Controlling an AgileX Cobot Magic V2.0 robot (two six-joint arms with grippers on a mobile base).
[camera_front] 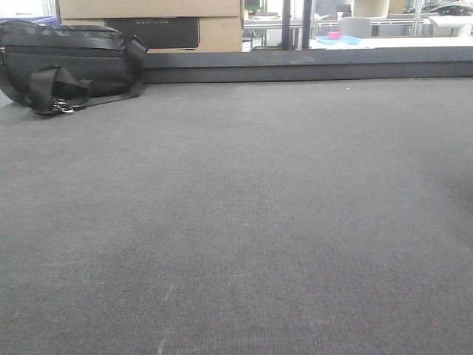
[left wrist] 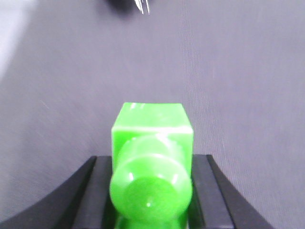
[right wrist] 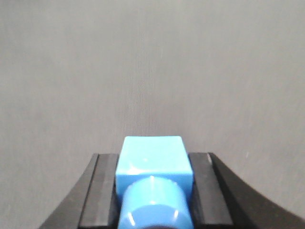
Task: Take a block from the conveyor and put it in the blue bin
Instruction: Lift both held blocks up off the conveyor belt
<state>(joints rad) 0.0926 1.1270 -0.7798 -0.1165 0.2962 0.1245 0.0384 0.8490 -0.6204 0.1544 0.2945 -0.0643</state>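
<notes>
The left gripper [left wrist: 152, 164] clamps a glossy green block [left wrist: 152, 126], a cube with a round stud, while the right gripper [right wrist: 152, 163] clamps a matching blue block [right wrist: 152, 151] above the grey woven surface [right wrist: 152, 67].

The green block [left wrist: 151, 126] gripped in the left pincer [left wrist: 151, 160] and the blue block [right wrist: 152, 153] gripped in the right pincer [right wrist: 153, 158] both run off their wrist views' bottom edges. A dark thing [left wrist: 127, 5] at the left wrist view's top edge is cut off and blurred. In the front view the black bag [camera_front: 66, 53] is clipped at the left and a far pink thing [camera_front: 334, 35] is too small to tell
</notes>
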